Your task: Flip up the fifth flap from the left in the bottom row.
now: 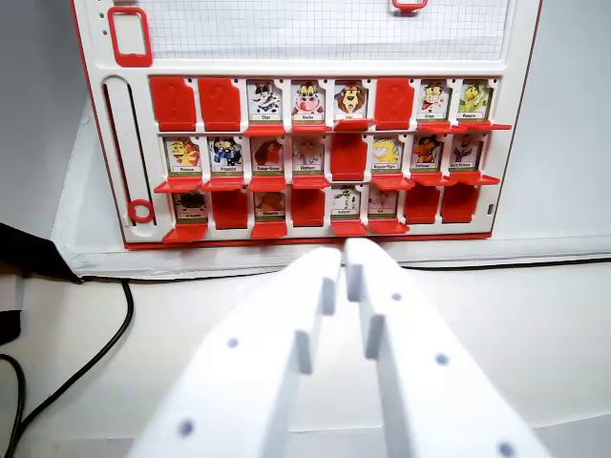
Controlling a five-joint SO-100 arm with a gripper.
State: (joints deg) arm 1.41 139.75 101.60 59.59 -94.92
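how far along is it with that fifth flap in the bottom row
Done: the gripper faces the game board, still well away from its bottom row. In hand: the fingers are nearly closed, empty, not touching any flap. Left: the fifth flap shows its picture like its right-hand neighbour; whether that counts as flipped up, I cannot tell.

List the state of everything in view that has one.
hand: shut, empty
fifth bottom flap from the wrist view's left: picture showing
fourth bottom flap: plain red showing
slider ring: at its slot's lower end
cable: lying slack
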